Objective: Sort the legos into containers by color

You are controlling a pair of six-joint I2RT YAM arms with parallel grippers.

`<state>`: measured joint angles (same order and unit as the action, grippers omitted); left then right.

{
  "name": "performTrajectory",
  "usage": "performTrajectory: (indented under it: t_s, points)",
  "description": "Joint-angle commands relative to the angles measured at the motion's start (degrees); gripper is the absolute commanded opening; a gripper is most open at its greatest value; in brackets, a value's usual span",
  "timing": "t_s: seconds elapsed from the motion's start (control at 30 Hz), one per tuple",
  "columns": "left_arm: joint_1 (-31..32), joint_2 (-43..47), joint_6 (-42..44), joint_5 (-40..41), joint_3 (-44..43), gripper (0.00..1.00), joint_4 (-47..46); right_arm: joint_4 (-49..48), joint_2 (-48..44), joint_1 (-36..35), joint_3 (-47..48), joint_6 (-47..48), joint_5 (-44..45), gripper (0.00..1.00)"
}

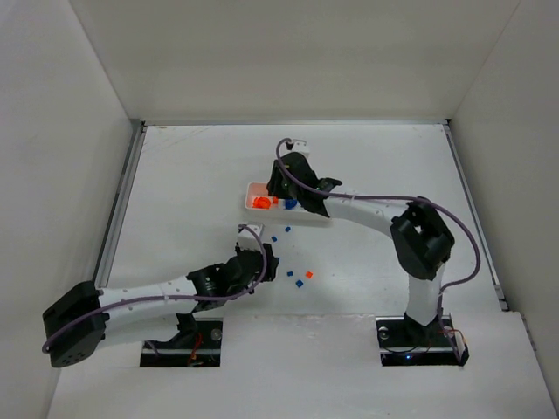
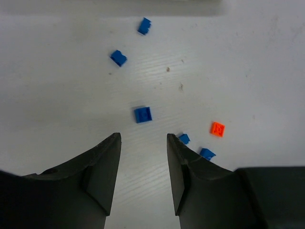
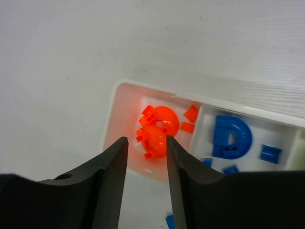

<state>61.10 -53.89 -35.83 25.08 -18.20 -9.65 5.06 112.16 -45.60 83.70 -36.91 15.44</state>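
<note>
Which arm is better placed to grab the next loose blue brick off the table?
Left. The left end effector is open just short of a loose blue brick, while the right end effector is away over the orange compartment of the tray.

The left arm (image 1: 148,301) lies low, reaching from the table's (image 1: 201,166) near edge toward its middle. The left gripper (image 2: 143,138) slants down, jaws parted and empty. The right arm (image 1: 384,214) bends and reaches farther back, and the right gripper (image 3: 147,139) is likewise parted and empty.
</note>
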Motion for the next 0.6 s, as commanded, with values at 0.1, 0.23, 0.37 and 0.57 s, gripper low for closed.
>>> performTrajectory:
  t_s: [0.1,0.23,0.37,0.57]
  points:
    - [8.4,-9.4,5.1,2.1,-7.6,0.4,-8.3,-7.7,-17.0,3.4,-14.0,-0.1,2.0,0.3]
    - [11.4,-17.7,6.8,2.1,-11.3,0.4,-8.7,-11.2,-27.9,4.0,-27.5,-0.4,2.4,0.29]
    - [11.8,-23.5,6.7,1.6,-14.3,0.39,-8.1,-12.7,-36.1,3.7,-37.1,-0.8,4.3,0.36]
    - [12.3,-29.8,7.3,1.2,-17.8,0.37,-7.8,-12.4,-48.8,4.4,-47.6,-1.2,5.3,0.4]
